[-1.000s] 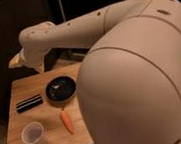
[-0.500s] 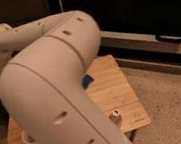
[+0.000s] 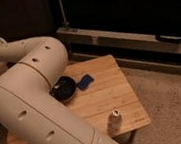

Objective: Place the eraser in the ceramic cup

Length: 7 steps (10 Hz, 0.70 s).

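Since the bulky white jointed robot arm [image 3: 34, 114] fills the left of the camera view and covers that side of the pale wooden surface [image 3: 112, 91], neither the eraser nor the ceramic cup shows. The jaws are out of sight beyond the arm's far end, toward the upper left, so I cannot tell whether they are released or clenched. Judging by this, the reach for the eraser probably comes first. It would go best with the jaws set across the eraser's narrow width, well away from the round black pan [image 3: 65, 87], the flat blue rectangular piece [image 3: 85, 82] just beside it, and the slim pale can with a dark top [image 3: 115, 119] near the front edge.
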Each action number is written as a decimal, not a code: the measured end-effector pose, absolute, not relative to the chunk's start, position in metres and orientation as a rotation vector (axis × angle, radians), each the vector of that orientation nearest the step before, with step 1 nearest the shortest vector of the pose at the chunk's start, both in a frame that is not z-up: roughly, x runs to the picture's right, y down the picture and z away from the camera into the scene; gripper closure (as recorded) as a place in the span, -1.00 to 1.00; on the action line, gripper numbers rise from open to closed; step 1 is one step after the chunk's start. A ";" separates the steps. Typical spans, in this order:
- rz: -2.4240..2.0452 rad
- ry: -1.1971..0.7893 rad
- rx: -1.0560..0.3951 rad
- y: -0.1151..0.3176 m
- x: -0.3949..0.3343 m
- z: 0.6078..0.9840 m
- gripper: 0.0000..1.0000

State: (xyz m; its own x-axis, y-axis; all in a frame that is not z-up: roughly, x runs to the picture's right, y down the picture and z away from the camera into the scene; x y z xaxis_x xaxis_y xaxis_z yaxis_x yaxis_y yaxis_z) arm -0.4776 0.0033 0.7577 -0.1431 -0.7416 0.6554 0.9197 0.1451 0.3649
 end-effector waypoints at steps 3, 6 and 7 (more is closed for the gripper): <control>-1.466 -0.900 -0.257 0.002 -0.477 0.758 -0.60; -1.452 -0.857 -0.334 -0.014 -0.472 0.751 -0.60; -1.435 -0.842 -0.362 -0.017 -0.469 0.749 -0.60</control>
State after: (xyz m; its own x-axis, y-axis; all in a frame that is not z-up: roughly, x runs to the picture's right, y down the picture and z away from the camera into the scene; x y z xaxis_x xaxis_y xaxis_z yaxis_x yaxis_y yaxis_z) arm -0.4690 -0.0166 0.7495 -0.0799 -0.7163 0.6932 0.9545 0.1454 0.2602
